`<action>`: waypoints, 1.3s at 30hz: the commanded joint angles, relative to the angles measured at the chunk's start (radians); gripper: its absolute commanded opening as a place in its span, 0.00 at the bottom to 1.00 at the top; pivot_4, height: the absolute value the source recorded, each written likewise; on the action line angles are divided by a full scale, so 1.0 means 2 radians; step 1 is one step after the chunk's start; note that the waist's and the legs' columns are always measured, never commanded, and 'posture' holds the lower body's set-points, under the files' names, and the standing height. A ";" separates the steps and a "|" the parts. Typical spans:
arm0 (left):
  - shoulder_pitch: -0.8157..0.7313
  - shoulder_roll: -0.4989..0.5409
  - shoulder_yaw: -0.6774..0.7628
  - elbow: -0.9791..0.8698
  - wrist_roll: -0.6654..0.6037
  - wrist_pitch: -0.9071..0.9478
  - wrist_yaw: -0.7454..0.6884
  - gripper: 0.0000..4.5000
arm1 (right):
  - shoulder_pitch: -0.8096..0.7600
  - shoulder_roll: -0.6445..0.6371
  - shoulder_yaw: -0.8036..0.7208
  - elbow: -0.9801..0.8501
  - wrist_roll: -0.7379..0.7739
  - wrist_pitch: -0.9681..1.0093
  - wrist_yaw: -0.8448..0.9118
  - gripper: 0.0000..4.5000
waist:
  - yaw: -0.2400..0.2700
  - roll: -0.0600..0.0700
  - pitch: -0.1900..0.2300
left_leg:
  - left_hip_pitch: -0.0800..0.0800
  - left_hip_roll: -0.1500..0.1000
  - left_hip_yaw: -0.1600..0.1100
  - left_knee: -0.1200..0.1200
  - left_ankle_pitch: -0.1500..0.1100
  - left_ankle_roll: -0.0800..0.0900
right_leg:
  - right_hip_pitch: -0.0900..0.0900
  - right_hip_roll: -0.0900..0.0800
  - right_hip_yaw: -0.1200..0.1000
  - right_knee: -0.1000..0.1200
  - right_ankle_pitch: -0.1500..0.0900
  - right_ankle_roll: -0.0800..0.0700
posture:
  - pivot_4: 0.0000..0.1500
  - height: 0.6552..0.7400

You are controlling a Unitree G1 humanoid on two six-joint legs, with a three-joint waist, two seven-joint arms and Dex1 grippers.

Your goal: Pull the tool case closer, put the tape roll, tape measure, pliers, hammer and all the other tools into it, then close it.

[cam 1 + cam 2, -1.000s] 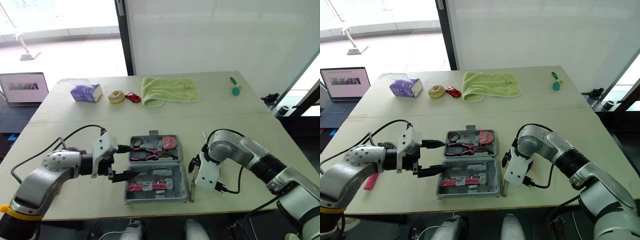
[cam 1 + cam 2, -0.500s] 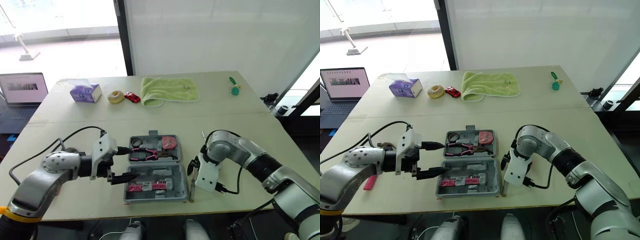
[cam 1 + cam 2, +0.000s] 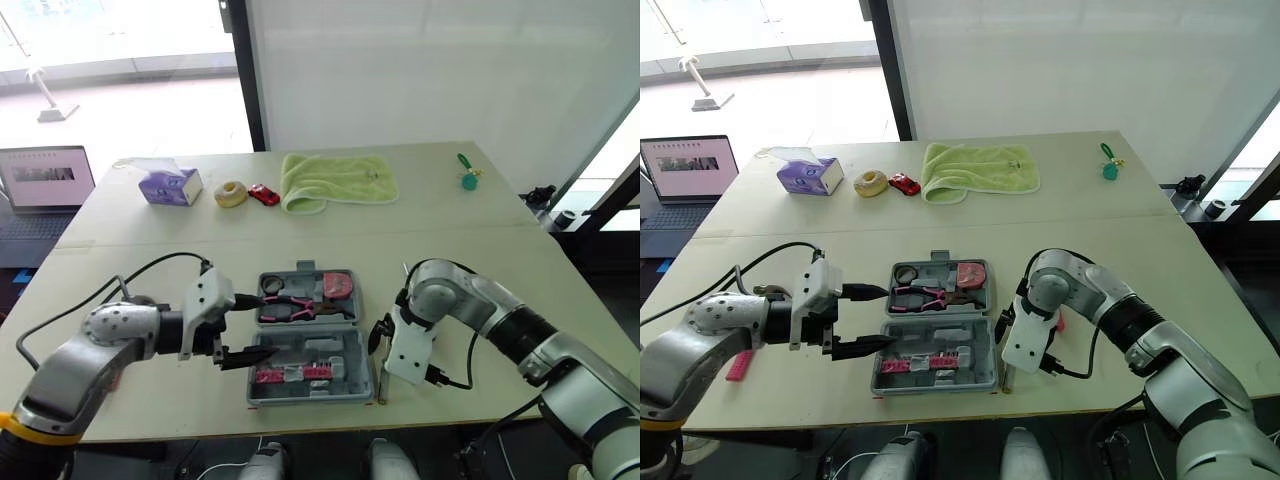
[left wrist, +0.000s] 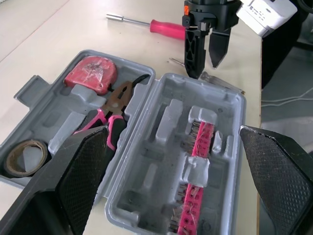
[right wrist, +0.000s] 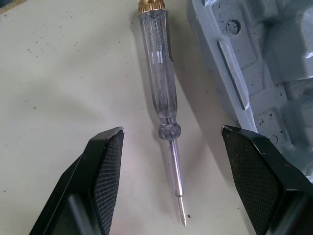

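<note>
The grey tool case [image 3: 305, 335] lies open at the table's front centre. Its far half holds a tape roll [image 4: 22, 157], a red tape measure [image 4: 93, 71] and pink-handled pliers [image 4: 115, 110]; the near half holds pink bit strips [image 4: 195, 161]. My left gripper [image 3: 262, 325] is open, level with the case's left edge. My right gripper [image 3: 378, 335] is open and points down over a clear-handled screwdriver [image 5: 159, 93], which lies on the table along the case's right side. A pink-handled screwdriver [image 4: 161, 25] lies just beyond my right gripper.
A flat pink tool [image 3: 740, 363] lies on the table by my left arm. Along the far edge are a tissue box [image 3: 170, 186], a pale roll [image 3: 231, 193], a red toy car [image 3: 265, 194], a green towel [image 3: 340, 180] and a green object [image 3: 468, 178]. A laptop [image 3: 45, 180] stands at the far left.
My right gripper has shifted slightly left and toward the front, closer to the case's right side. My left gripper stays where it was, still open.
</note>
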 commanded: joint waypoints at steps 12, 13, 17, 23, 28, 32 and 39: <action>0.008 0.012 0.018 -0.021 -0.012 0.011 -0.001 1.00 | 0.013 0.003 0.005 -0.036 0.040 0.036 0.041 0.01 | 0.000 0.000 0.000 | 0.000 0.000 0.000 0.000 0.000 0.000 | 0.000 0.000 0.000 0.000 0.000 0.000 | 1.00 1.00; 0.009 0.013 0.019 -0.023 -0.013 0.012 -0.001 1.00 | 0.015 0.003 0.005 -0.040 0.039 0.038 0.042 0.01 | 0.000 0.000 0.000 | 0.000 0.000 0.000 0.000 0.000 0.000 | 0.000 0.000 0.000 0.000 0.000 0.000 | 1.00 1.00; 0.011 0.015 0.019 -0.024 -0.016 0.013 -0.001 1.00 | 0.009 0.006 0.002 -0.055 0.037 0.053 0.048 0.01 | 0.001 0.000 0.000 | 0.000 0.000 0.000 0.000 0.000 0.000 | 0.000 0.000 0.000 0.000 0.000 0.000 | 1.00 1.00; 0.010 0.014 0.018 -0.022 -0.018 0.014 0.001 1.00 | -0.011 0.016 -0.008 -0.059 0.029 0.043 0.028 0.49 | 0.000 0.000 0.000 | 0.000 0.000 0.000 0.000 0.000 0.000 | 0.000 0.000 0.000 0.001 0.000 0.000 | 1.00 1.00; 0.003 0.011 0.016 -0.019 -0.017 0.013 0.003 1.00 | -0.003 0.010 -0.002 -0.061 0.032 0.046 0.031 0.49 | 0.000 0.000 0.000 | 0.000 0.000 0.000 0.000 0.000 0.000 | 0.000 0.000 0.000 0.001 0.000 0.000 | 1.00 1.00; 0.004 0.013 0.017 -0.019 -0.018 0.013 0.002 1.00 | 0.005 0.011 0.001 -0.055 0.028 0.045 0.027 0.49 | 0.000 0.000 0.000 | 0.000 0.000 0.000 0.000 0.000 0.000 | 0.000 0.000 0.000 0.001 0.000 0.000 | 1.00 1.00; 0.008 0.021 0.024 -0.025 -0.021 0.017 0.000 1.00 | 0.006 0.027 0.008 -0.032 0.018 0.048 0.020 0.49 | 0.000 0.000 0.000 | 0.000 0.000 0.000 0.000 0.000 0.000 | -0.001 0.000 0.000 0.001 0.000 0.000 | 1.00 1.00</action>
